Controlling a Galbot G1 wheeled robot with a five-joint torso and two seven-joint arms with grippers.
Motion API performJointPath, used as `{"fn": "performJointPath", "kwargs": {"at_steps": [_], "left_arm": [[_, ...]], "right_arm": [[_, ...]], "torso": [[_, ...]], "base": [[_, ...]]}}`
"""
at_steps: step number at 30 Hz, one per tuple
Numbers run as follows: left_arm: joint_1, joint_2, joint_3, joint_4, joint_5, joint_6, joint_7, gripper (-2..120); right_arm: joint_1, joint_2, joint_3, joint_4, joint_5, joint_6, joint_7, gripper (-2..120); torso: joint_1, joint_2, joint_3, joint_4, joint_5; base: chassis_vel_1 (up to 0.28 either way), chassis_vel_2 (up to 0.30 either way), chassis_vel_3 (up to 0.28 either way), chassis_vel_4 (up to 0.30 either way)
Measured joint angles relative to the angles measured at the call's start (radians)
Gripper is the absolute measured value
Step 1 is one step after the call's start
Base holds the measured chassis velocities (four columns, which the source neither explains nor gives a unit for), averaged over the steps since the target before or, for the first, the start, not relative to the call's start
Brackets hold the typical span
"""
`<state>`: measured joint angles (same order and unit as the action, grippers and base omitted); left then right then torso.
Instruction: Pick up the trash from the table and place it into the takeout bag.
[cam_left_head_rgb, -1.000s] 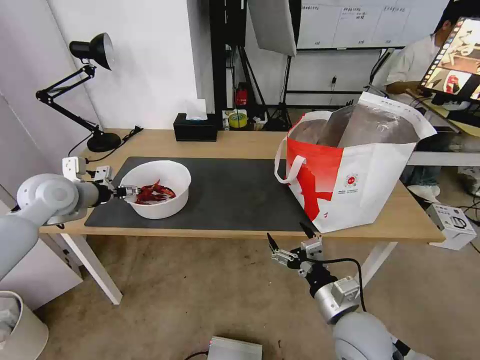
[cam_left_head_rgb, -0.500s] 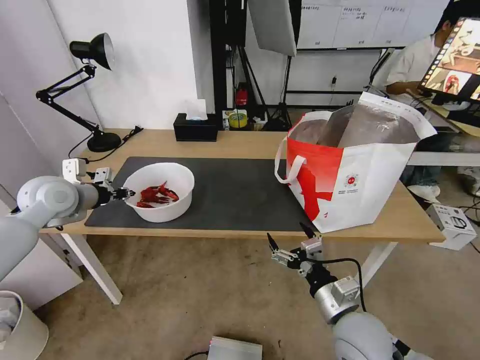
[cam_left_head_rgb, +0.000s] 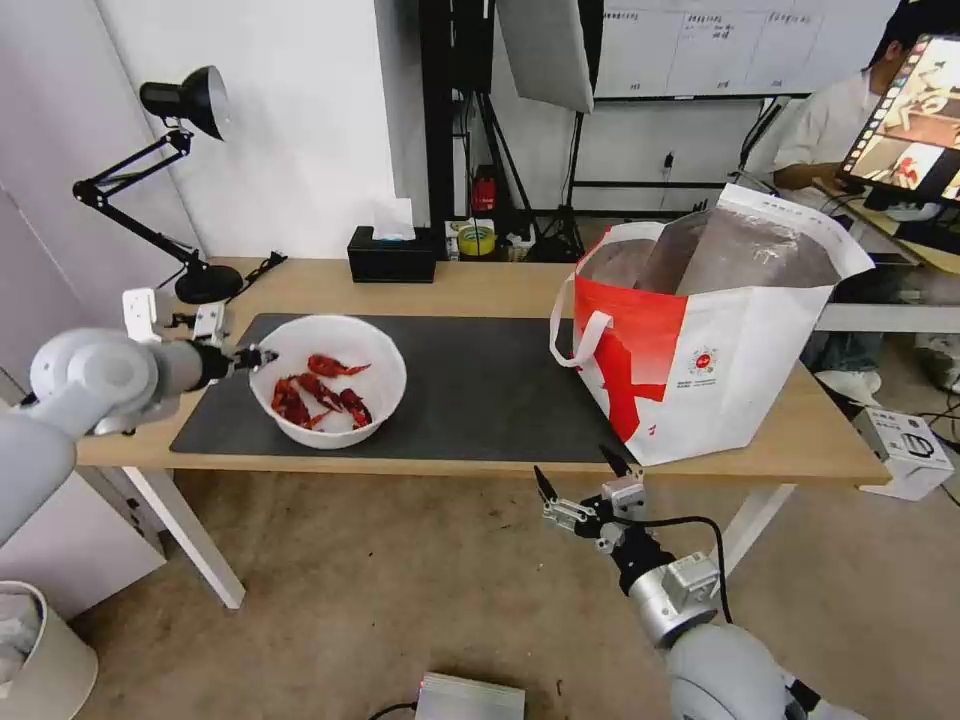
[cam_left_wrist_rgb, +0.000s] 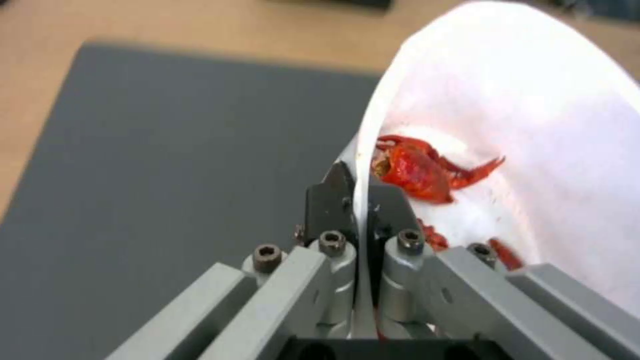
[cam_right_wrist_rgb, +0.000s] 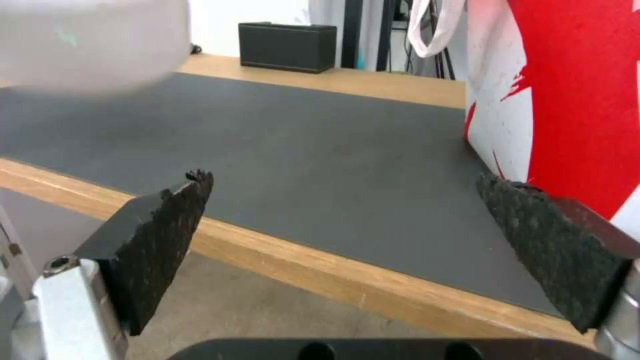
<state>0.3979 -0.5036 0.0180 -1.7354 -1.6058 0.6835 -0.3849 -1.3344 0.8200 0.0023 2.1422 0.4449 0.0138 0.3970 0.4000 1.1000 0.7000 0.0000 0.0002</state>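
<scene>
The trash in view is a white round bowl (cam_left_head_rgb: 384, 372) of red crayfish shells (cam_left_head_rgb: 318, 400), tilted above the left end of the dark mat (cam_left_head_rgb: 470, 390) on the table (cam_left_head_rgb: 470, 288). My left gripper (cam_left_head_rgb: 252, 357) is shut on the bowl's left rim. The left wrist view has the left gripper (cam_left_wrist_rgb: 360, 185) pinching that thin bowl (cam_left_wrist_rgb: 533, 115) wall, shells (cam_left_wrist_rgb: 417, 170) just inside. The takeout bag (cam_left_head_rgb: 740, 370) stands open at the table's right end. My right gripper (cam_left_head_rgb: 575, 472) hangs open below the table's front edge, its fingers (cam_right_wrist_rgb: 167, 215) spread before the mat (cam_right_wrist_rgb: 300, 135) and bag (cam_right_wrist_rgb: 573, 90).
A black desk lamp (cam_left_head_rgb: 190, 180) stands at the table's back left, and a black tissue box (cam_left_head_rgb: 390, 255) sits at the back centre. On the floor are a white bin (cam_left_head_rgb: 40, 650) at left, a white box (cam_left_head_rgb: 905, 445) at right and a grey device (cam_left_head_rgb: 470, 700).
The left gripper has raised the bowl by its rim and carried it slightly right; it now tilts toward me and the shells have slid apart. The right arm has not moved.
</scene>
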Motion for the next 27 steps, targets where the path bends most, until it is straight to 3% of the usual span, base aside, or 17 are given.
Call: {"fn": "performJointPath", "kwargs": {"at_steps": [4,6,10,13,17,19,20,23,24,26,27], "left_arm": [[-0.133,-0.032,0.08,-0.014,-0.051,-0.001,-0.025,0],[-0.258,-0.084,0.154,-0.004,-0.084,-0.005,-0.044,0],[-0.353,-0.129,0.199,0.015,-0.104,-0.009,-0.057,0],[-0.503,-0.218,0.253,0.069,-0.133,-0.015,-0.084,0],[-0.576,-0.276,0.285,0.11,-0.15,-0.016,-0.104,0],[-0.633,-0.346,0.32,0.153,-0.159,-0.016,-0.113,0],[-0.633,-0.346,0.32,0.153,-0.159,-0.016,-0.113,0],[-0.677,-0.433,0.344,0.196,-0.16,-0.016,-0.115,0],[-0.677,-0.433,0.344,0.196,-0.16,-0.016,-0.115,0],[-0.703,-0.507,0.362,0.229,-0.161,-0.015,-0.137,0],[-0.703,-0.507,0.362,0.229,-0.161,-0.015,-0.137,0]], "right_arm": [[0.0,0.0,0.0,0.0,0.0,0.0,0.0,100],[0.0,0.0,0.0,0.0,0.0,0.0,0.0,100],[0.0,0.0,0.0,0.0,0.0,0.0,0.0,100],[0.0,0.0,0.0,0.0,0.0,0.0,0.0,100],[0.0,0.0,0.0,0.0,0.0,0.0,0.0,100],[0.0,0.0,0.0,0.0,0.0,0.0,0.0,100],[0.0,0.0,0.0,0.0,0.0,0.0,0.0,100],[0.0,0.0,0.0,0.0,0.0,0.0,0.0,100],[0.0,0.0,0.0,0.0,0.0,0.0,0.0,100],[0.0,0.0,0.0,0.0,0.0,0.0,0.0,100],[0.0,0.0,0.0,0.0,0.0,0.0,0.0,100]], "torso": [[0.0,0.0,0.0,0.0,0.0002],[0.0,0.0,0.0,0.0,-0.0001],[0.0,0.0,0.0,0.0,0.0],[0.0,0.0,0.0,-0.0002,0.0003],[0.0,0.0,0.0,-0.0001,0.0002],[0.0,0.0,0.0,0.0001,0.0],[0.0,0.0,0.0,0.0001,0.0],[0.0,0.0,0.0,0.0,0.0001],[0.0,0.0,0.0,0.0,0.0001],[0.0,0.0,0.0,0.0,0.0001],[0.0,0.0,0.0,0.0,0.0001]], "base": [[0.0,0.0,0.0,0.0],[0.0,0.0,0.0,0.0],[0.0,0.0,0.0,0.0],[0.0,0.0,0.0,0.0],[0.0,0.0,0.0,0.0],[0.0,0.0,0.0,0.0],[0.0,0.0,0.0,0.0],[0.0,0.0,0.0,0.0],[0.0,0.0,0.0,0.0],[0.0,0.0,0.0,0.0],[0.0,0.0,0.0,0.0]]}}
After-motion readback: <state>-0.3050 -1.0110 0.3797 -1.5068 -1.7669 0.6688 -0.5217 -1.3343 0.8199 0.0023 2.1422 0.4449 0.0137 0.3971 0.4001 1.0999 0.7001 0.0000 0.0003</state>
